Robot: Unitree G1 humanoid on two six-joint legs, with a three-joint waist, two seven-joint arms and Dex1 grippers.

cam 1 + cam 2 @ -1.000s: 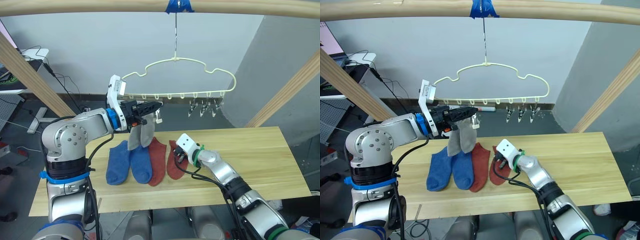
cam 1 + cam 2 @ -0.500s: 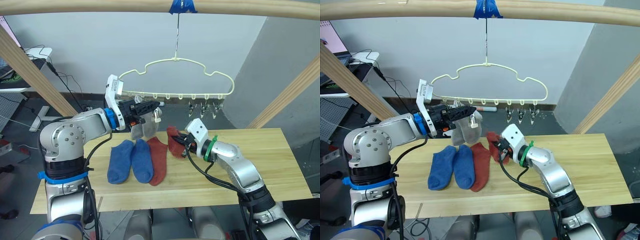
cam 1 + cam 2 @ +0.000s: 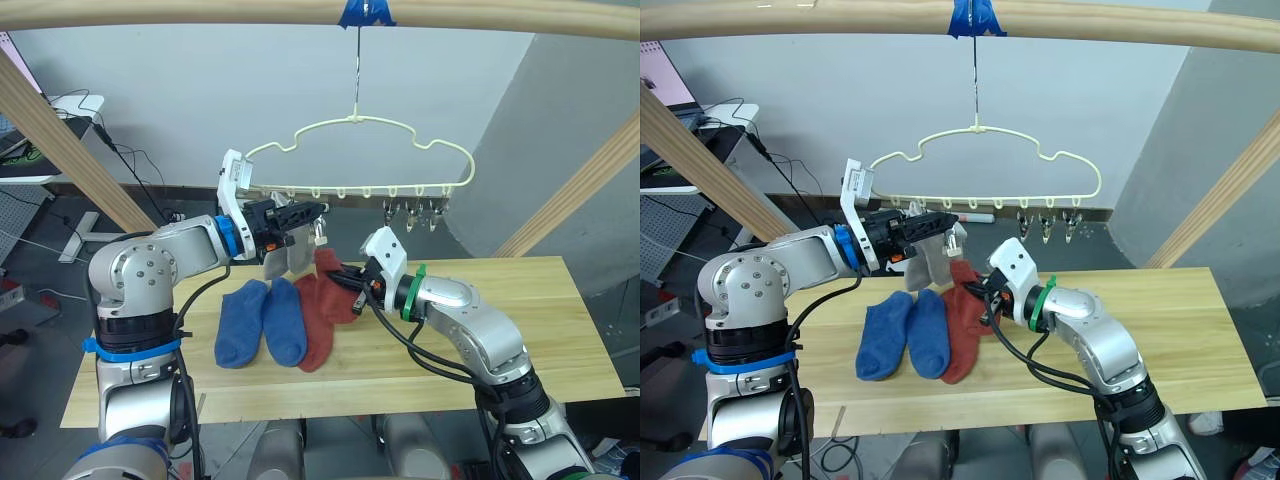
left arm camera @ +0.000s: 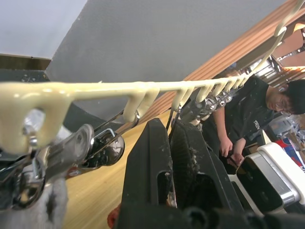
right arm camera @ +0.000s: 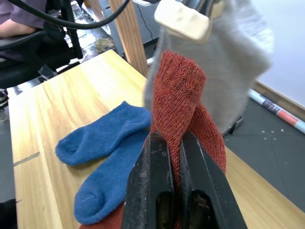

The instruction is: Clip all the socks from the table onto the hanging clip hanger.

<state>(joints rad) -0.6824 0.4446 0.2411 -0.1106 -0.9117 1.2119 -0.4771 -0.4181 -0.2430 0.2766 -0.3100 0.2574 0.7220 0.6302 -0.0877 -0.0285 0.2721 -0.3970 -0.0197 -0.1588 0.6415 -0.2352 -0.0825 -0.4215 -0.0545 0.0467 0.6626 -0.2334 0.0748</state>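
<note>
Right now the right end effector (image 3: 980, 290) has its two black fingers pressed together on the cuff of a rust-red sock (image 5: 178, 98), lifted off the bench (image 3: 520, 310) with its toe trailing toward the second rust-red sock (image 3: 315, 335) lying flat. The left end effector (image 3: 312, 211) is up at the left end of the clip hanger (image 3: 360, 160), fingers nearly together with a thin gap; I judge it is on or beside a clip (image 4: 71, 150), though what it pinches is hidden. Two light grey socks (image 3: 285, 258) hang there, just beside the lifted red one. Two blue socks (image 3: 262, 322) lie on the bench.

Risks, as I judge them: the red cuff sits so near the grey pair that pushing it upward could brush them loose or swing the hanger on its hook. A swinging hanger would make the next clip a moving target. Only a small fold is held, so the sock could slip during transfer.
</note>
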